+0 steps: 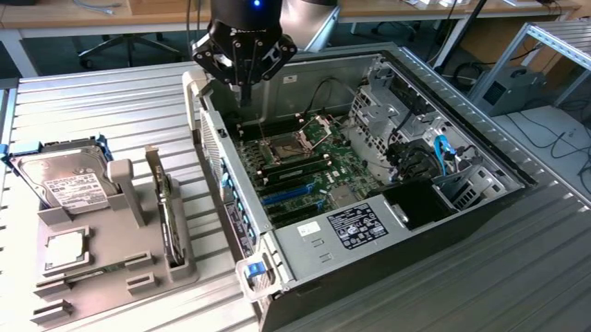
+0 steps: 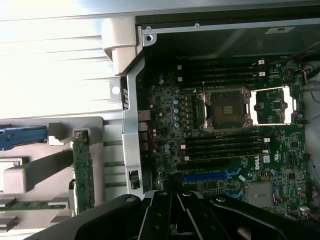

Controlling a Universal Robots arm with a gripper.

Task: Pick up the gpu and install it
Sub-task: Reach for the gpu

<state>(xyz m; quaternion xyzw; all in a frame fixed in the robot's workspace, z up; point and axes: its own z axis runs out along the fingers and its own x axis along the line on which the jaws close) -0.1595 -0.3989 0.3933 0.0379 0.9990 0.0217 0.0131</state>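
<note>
Hovering over the computer case [image 1: 388, 277], the claw [image 1: 245, 97] is gripping nothing, closed tight. The gpu [image 1: 165, 207] is standing edgewise in the holder [image 1: 93, 277] beside the hard drive [image 1: 65, 183], the case wall rising to its right.

The gpu [image 1: 166, 211] is a thin dark card, silver bracket at one end. It stands on edge, lower left of frame.

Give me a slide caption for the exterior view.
Shut gripper hangs over the open computer case, the gpu upright in the gray holder at the exterior view's left.
</note>
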